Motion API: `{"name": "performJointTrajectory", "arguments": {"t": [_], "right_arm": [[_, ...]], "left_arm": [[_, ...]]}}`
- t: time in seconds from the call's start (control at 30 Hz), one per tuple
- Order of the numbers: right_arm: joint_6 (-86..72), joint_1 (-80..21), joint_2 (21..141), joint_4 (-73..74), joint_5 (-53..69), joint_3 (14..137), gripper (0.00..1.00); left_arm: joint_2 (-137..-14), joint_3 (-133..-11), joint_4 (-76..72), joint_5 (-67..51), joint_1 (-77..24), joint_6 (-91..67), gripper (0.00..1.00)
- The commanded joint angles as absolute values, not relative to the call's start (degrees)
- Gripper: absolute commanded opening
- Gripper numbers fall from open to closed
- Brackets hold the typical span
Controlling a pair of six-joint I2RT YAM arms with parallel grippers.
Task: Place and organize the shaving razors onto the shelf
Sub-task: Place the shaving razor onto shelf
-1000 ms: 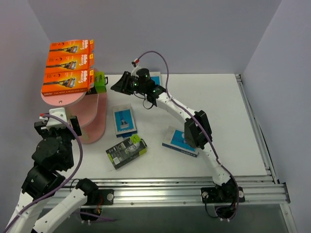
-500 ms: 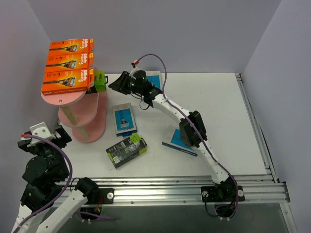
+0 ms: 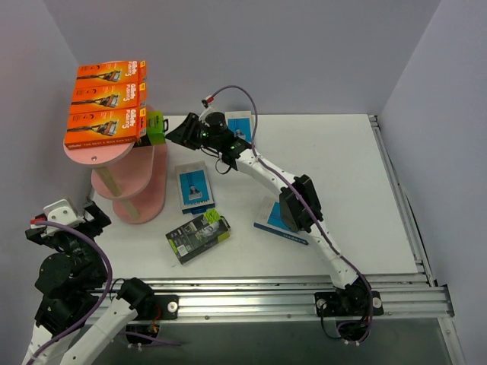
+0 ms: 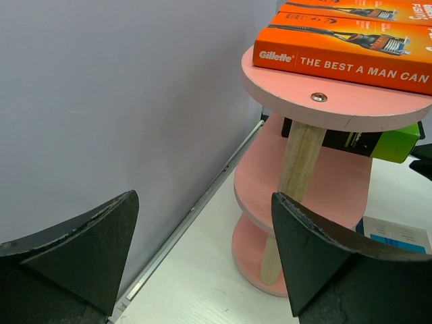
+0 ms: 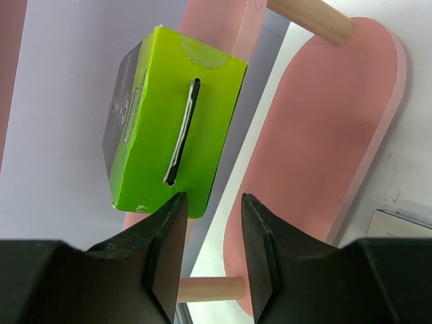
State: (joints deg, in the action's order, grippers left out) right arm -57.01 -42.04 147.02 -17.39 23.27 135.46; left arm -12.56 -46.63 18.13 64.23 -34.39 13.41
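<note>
Moved: L grip [image 4: 204,202] has backed off the shelf [image 3: 95,157] to the near-left corner, jaws wider than a sec ago. R grip [image 5: 212,199] has crept a bit closer to the shelf. Packs look unmoved.
Risk 1: if I push the lime pack [image 5: 175,115] off-centre, I reckon it'll twist on the mid board and slide out the wall side.
Risk 2: if I back out w/ a fingertip caught on its corner, it could drag off the board.
Risk 3: R wrist sits to the right of the top board. Lifting early could bump it and shake the orange packs [image 3: 106,95].
Pack vs R grip: lime end faces the fingers, just beyond the tips. Its lower corner meets one fingertip in the wrist view; can't tell if they touch.
Pack place: on the mid board, under the top one, lime end sticking out past the top rim.
R grip state: fingers a narrow gap apart, nothing betw them.
L grip state: fingers wide apart, nothing held, well clear of the shelf.
Top board: 3 orange packs in a row.
Table: blue packs [image 3: 194,188] x3, one just beside the shelf foot, one under the R forearm, one behind the R wrist. Black pack [image 3: 198,237] nearer the front.
Progress, my read: about half shelved.
</note>
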Motion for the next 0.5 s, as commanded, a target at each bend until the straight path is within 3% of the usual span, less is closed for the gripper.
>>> {"name": "performJointTrajectory", "arguments": {"t": [0.0,0.47], "right_arm": [[-57.2,-42.8,147.4,-21.0,23.1,137.9,0.34],[-58.2,-43.4,148.2,-23.2,23.8,137.9,0.34]], "left_arm": [[-12.4,-46.7,15.5,63.6,-34.2,14.2,0.89],[-11.8,-46.1,15.7,62.6,-34.7,14.2,0.90]]}}
